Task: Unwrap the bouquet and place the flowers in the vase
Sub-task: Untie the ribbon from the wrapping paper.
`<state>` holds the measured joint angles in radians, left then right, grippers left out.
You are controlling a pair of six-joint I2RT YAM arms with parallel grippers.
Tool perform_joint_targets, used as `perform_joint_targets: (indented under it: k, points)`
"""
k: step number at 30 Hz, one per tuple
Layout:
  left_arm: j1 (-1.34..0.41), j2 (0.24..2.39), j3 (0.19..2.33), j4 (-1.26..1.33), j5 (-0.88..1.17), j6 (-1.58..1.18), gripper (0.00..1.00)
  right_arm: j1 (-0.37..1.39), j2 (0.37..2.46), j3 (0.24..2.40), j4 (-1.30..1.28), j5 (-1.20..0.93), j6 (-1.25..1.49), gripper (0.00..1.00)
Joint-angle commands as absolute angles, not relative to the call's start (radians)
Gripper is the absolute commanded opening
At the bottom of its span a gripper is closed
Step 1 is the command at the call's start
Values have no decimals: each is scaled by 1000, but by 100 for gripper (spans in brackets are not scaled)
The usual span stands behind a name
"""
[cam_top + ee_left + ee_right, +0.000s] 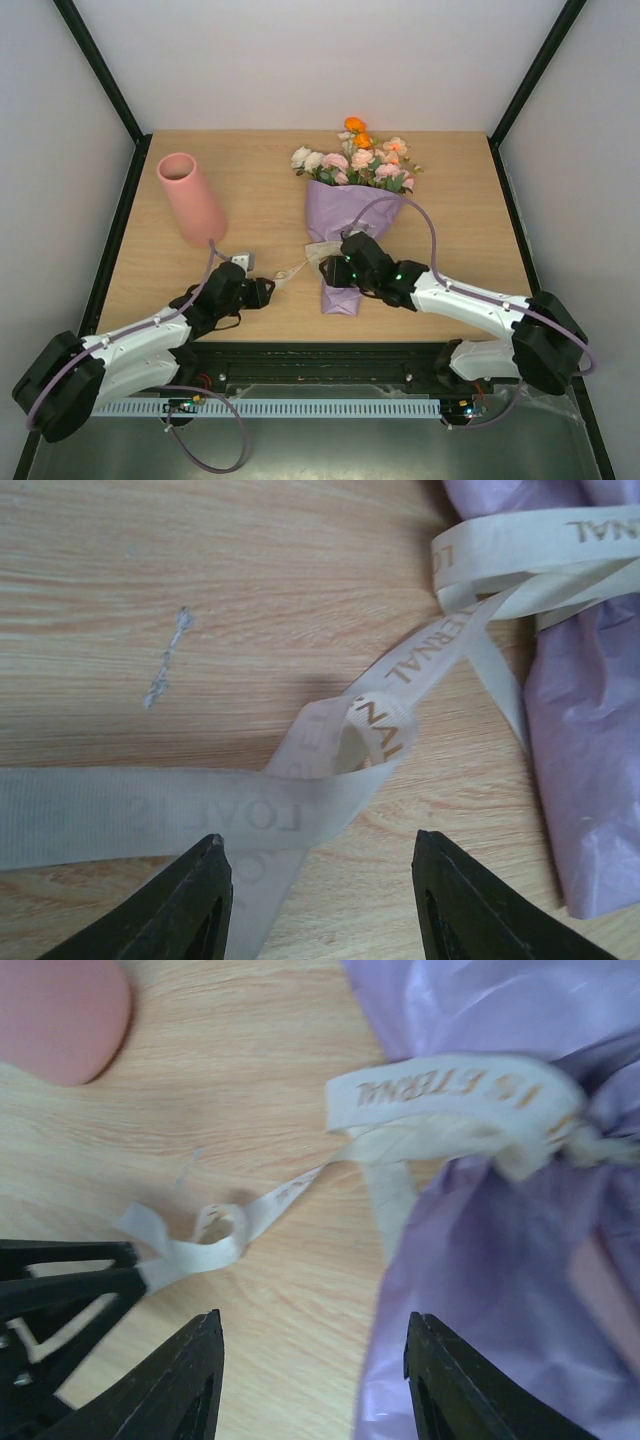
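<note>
The bouquet (pixel 347 222) lies on the table in lilac wrapping paper (pixel 500 1260), its flowers (pixel 357 160) pointing to the far edge. A cream ribbon (pixel 400 670) is tied round the cone, and one tail (pixel 250 1210) trails left across the wood. My left gripper (pixel 318 865) is open low over that tail, which crosses in front of its left finger (pixel 190 905). My right gripper (pixel 312 1340) is open at the cone's left edge, with paper just inside its right finger (pixel 460 1385). The salmon-pink vase (pixel 190 197) stands at the left.
The ribbon knot (pixel 580 1145) sits on top of the cone. The left gripper's black fingers (pixel 60 1295) show at the left edge of the right wrist view, close to the ribbon tail's end. Black frame rails (pixel 115 235) border the table on both sides.
</note>
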<state>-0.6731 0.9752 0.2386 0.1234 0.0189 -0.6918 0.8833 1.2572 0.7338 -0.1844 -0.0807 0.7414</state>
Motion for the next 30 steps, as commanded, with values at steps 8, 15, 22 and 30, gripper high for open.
perform_joint_targets:
  k: [8,15,22,30]
  points:
    - [-666,1067,243,162,16,-670,85,1005,1520,772,21,-124,858,51]
    - [-667,1174,267,199,68,-652,59,1006,1595,773,-108,113,815,51]
    - [-668,1082,295,167,149,-649,3,1004,1529,716,-172,254,747,54]
    - [-667,847,483,119,199,-666,2,1004,1374,652,-15,197,577,56]
